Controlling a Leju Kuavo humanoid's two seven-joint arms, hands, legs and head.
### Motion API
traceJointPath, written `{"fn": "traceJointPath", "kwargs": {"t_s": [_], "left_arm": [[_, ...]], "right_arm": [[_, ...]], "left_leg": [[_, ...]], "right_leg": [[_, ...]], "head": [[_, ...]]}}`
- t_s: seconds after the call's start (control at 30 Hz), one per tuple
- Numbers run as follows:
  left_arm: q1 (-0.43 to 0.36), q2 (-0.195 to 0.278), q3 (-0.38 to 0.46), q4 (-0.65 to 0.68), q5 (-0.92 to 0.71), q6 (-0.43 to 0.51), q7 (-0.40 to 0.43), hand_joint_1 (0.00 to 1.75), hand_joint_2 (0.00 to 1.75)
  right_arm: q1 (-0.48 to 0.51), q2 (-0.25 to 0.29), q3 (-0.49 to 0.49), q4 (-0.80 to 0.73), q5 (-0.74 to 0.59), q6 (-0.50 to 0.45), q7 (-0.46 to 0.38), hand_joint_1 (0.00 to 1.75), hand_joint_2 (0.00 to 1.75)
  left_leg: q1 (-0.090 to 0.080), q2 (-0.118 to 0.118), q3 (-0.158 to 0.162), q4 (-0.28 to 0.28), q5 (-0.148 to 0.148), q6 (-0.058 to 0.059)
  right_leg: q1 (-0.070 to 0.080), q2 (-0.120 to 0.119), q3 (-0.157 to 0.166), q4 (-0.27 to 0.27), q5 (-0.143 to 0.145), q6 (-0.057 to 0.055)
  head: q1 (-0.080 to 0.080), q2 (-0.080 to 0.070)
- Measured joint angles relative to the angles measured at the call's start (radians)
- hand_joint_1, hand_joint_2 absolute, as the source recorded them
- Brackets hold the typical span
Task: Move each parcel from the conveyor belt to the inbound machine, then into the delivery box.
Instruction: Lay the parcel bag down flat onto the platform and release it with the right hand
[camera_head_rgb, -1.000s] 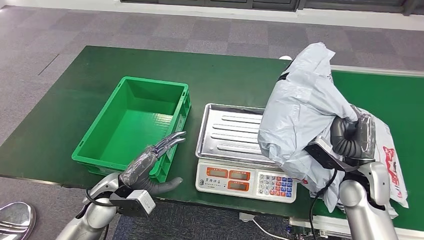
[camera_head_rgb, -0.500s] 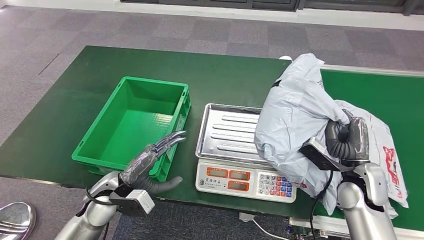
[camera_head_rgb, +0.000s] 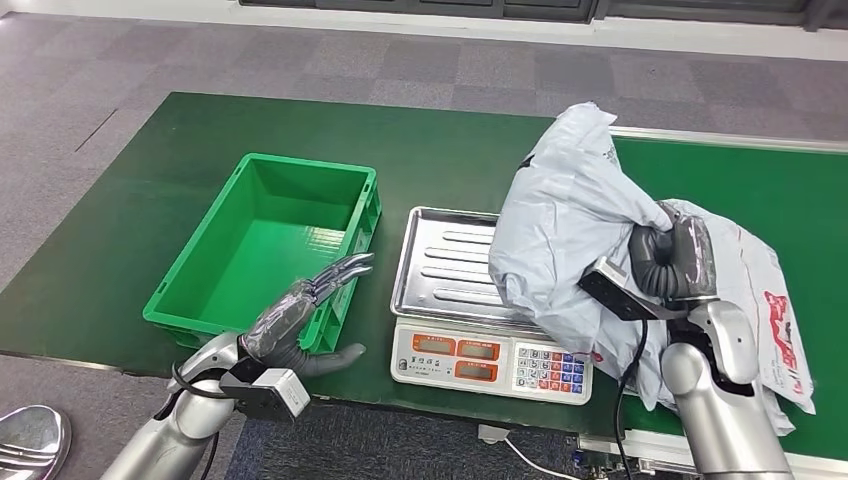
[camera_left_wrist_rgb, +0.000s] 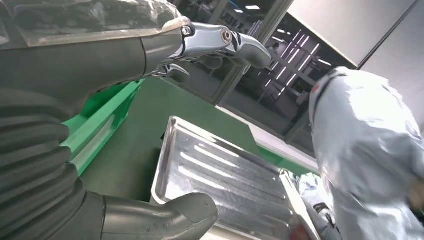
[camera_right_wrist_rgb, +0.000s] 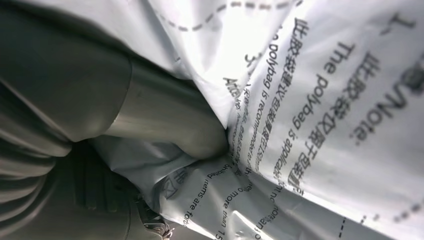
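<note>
At centre right of the frame, a grey parcel (camera_head_rgb: 575, 235) is gripped by the right hand (camera_head_rgb: 668, 262) above the scale tray (camera_head_rgb: 450, 262); lowering onto it is required next. Left hand (camera_head_rgb: 305, 305) is held wide, empty.

Left hand (camera_head_rgb: 300, 318) open, right hand (camera_head_rgb: 668, 262) clenched

You see a grey tiled carpet (camera_head_rgb: 420, 60) around a green table (camera_head_rgb: 200, 130), white baseboard behind.
</note>
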Motion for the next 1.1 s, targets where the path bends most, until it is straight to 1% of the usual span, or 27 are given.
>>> {"fn": "traceJointPath", "kwargs": {"t_s": [0.17,0.3,0.37,0.47,0.6,0.8,1.1], "left_arm": [[-0.017,0.0,-0.004,0.019,0.005,-0.004,-0.001,0.0,1.75],[-0.027,0.0,-0.005,0.03,0.009,-0.004,-0.001,0.0,1.75],[-0.029,0.0,-0.006,0.034,0.013,-0.004,-0.001,0.0,1.75],[-0.034,0.0,-0.007,0.04,0.018,-0.004,-0.001,0.0,1.75],[-0.041,0.0,-0.008,0.049,0.019,-0.004,-0.001,0.0,1.75],[-0.043,-0.001,-0.009,0.054,0.019,-0.004,0.0,0.0,1.75],[-0.045,-0.002,-0.011,0.061,0.019,-0.004,0.0,0.0,1.75]], "right_arm": [[-0.118,0.0,0.036,0.112,0.001,-0.004,0.005,1.75,1.75],[-0.18,0.001,0.065,0.191,0.005,-0.067,-0.003,1.75,1.75],[-0.208,0.002,0.079,0.224,0.007,-0.083,-0.003,1.75,1.75],[-0.253,0.004,0.1,0.276,0.006,-0.077,-0.002,1.75,1.75],[-0.307,0.012,0.133,0.349,0.006,-0.046,-0.003,1.75,1.75],[-0.343,0.028,0.186,0.413,0.012,-0.007,-0.005,1.75,1.75],[-0.373,0.047,0.23,0.458,0.008,-0.006,-0.017,1.75,1.75]], "left_leg": [[0.0,0.0,0.0,0.0,0.001,0.0],[0.0,0.0,0.0,0.0,0.001,0.0],[0.0,0.0,0.0,0.0,0.001,0.0],[0.0,0.0,0.0,0.0,0.001,0.0],[0.0,0.0,0.0,0.0,0.001,0.0],[0.0,0.0,0.0,0.0,0.002,-0.001],[0.0,0.0,0.0,0.0,0.002,-0.001]], "right_leg": [[0.0,0.0,0.0,0.0,0.001,0.0],[0.0,0.0,0.0,0.0,0.001,0.0],[0.0,0.0,0.0,0.0,0.001,0.0],[0.0,0.0,0.0,0.0,0.001,0.0],[0.0,0.0,0.0,0.0,0.001,0.0],[0.0,0.0,0.0,0.0,0.001,0.0],[0.0,0.0,-0.001,0.0,0.001,0.0]], "head": [[0.0,0.0],[0.0,0.0],[0.0,0.0],[0.0,0.0],[0.0,0.0],[0.0,0.0],[0.0,0.0]]}}
